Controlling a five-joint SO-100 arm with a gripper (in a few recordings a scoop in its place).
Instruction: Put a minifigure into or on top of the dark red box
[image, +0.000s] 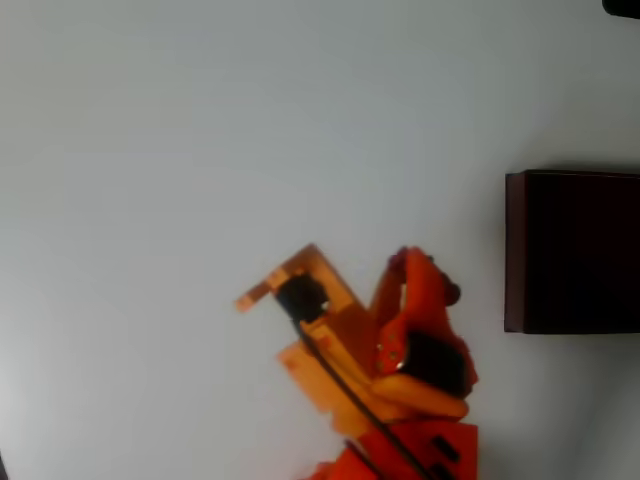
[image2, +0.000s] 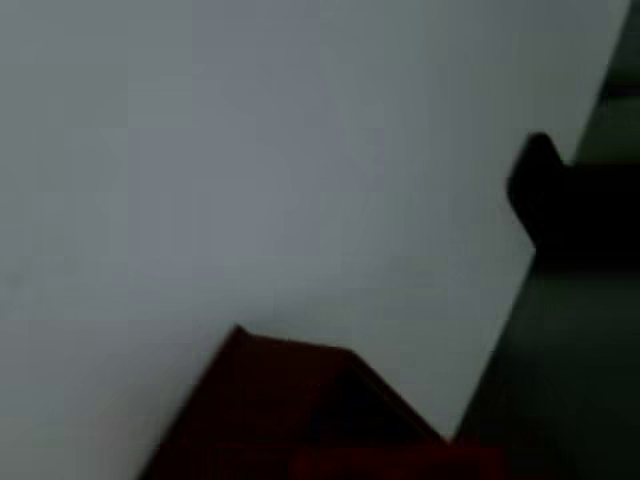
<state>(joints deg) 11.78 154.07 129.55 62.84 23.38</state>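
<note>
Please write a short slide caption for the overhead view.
Orange arm on a white table, left of the dark red box.

1. Setting — a bare test bench or lab-style robot workspace; nothing marks a home or kitchen.
2. Evidence — plain white matte tabletop (image: 200, 130), an orange 3D-printed plastic robot arm (image: 400, 350) with black cabling.

Overhead view soft, evenly lit; wrist view dim, blurred
</note>
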